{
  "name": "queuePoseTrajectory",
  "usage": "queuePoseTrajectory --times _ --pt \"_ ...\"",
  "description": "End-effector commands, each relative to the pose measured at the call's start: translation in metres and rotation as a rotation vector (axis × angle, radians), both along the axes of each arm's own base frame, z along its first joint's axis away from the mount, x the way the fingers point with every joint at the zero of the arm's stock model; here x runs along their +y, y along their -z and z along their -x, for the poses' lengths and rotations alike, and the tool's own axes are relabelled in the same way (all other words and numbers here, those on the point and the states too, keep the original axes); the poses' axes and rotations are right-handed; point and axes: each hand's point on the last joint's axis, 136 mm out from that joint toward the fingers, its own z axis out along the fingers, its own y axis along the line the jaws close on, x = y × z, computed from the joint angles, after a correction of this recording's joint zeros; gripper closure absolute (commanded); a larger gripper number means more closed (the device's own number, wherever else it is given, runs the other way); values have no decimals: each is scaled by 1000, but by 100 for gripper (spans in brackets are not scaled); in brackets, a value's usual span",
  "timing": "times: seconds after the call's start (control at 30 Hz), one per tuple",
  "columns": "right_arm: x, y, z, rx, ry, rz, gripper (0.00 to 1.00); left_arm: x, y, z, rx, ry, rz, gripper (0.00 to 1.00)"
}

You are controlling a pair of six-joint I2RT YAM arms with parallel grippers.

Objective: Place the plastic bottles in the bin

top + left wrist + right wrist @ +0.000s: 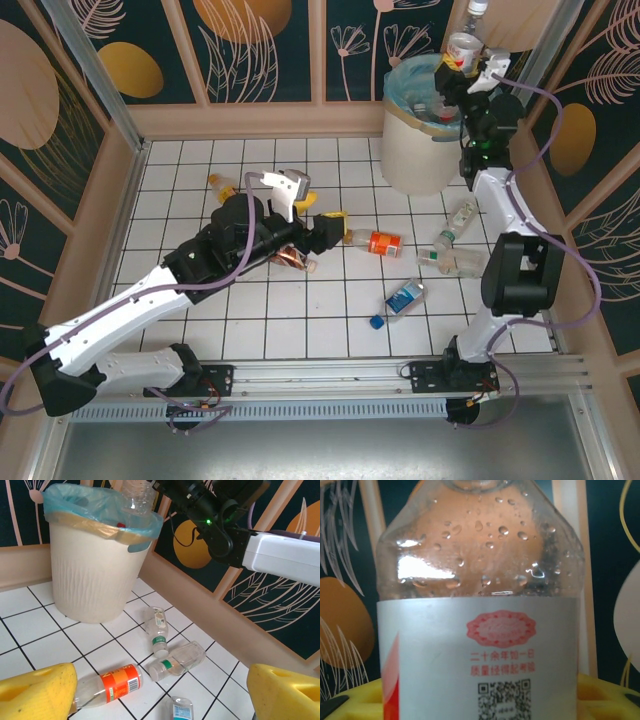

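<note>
Right gripper [466, 66] clamped on a bottle with a white-and-red label [480, 630], upright above the far right rim of the bin [410, 150]. Left gripper [322, 210] low over the tiled floor [200, 170], yellow fingers [35, 692] spread wide, holding nothing. Orange-label bottle [112, 684] lies just beside one finger, two clear bottles [159, 632] beyond it, nearer the bin

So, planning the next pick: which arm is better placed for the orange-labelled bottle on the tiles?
Left. The open left gripper sits right beside the orange-labelled bottle. The right gripper is busy over the bin, gripping the held bottle.
</note>
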Motion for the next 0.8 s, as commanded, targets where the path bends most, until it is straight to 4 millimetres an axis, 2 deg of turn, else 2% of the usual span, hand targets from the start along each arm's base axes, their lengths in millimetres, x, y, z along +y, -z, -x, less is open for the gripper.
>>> queuePoseTrajectory --times 0.0,0.07,0.13,0.3,0.53,0.63,0.77 --pt "1 -42 15 -145 -57 3 41 -1 -6 -3 -30 -10 -11 12" --pt "1 -38 15 -130 -66 -2 35 -2 -3 -5 -32 -15 -19 12" --pt "2 -36 20 -124 -72 -14 24 -4 -1 -7 -35 -19 -23 12" --pt "-1 -32 26 -120 -60 -24 16 -9 4 -8 -30 -6 -31 11" --pt "0 -26 23 -93 -64 -24 18 -3 5 -9 -37 -25 -35 11" --pt "2 -22 19 -67 -80 -32 21 -1 6 -9 -35 -33 -36 11" --pt "5 -4 -6 72 -90 -38 33 2 7 -10 -30 -52 -36 11"
